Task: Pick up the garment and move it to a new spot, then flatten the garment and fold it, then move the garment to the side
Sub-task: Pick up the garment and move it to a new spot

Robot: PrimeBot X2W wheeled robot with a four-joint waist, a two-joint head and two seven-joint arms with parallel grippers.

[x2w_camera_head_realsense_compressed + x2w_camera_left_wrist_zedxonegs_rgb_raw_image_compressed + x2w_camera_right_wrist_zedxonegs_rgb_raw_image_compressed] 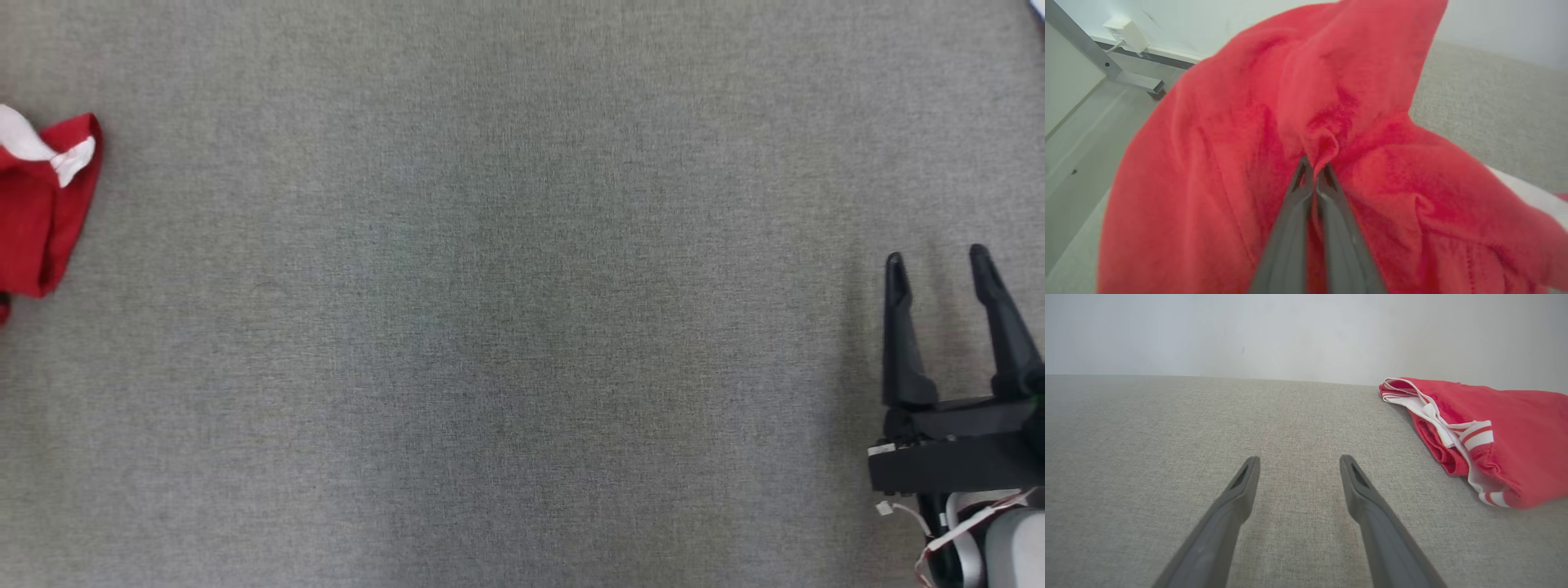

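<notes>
Garment: the red garment (41, 212) with white trim lies at the far left edge of the grey surface (522, 327) in the head view, cut off by the frame.
Left wrist view: right up close now. The garment bulges across most of the frame, and the left gripper (1314, 166) has its fingers (1290, 228) pressed together, pinching a raised fold of red fabric at their tips.
Right wrist view: here's a separate red garment. Its white band with red stripes shows, and it sits folded on the surface near the far edge, in front of a pale wall (1249, 330).
Right gripper: the right gripper (937, 255) is at the lower right of the head view, fingers spread wide with nothing between them, bare surface beneath, well apart from the garment.
Off the surface: the left wrist view catches a small white box (1126, 34) on the wall beside a grey metal bar (1081, 45).
</notes>
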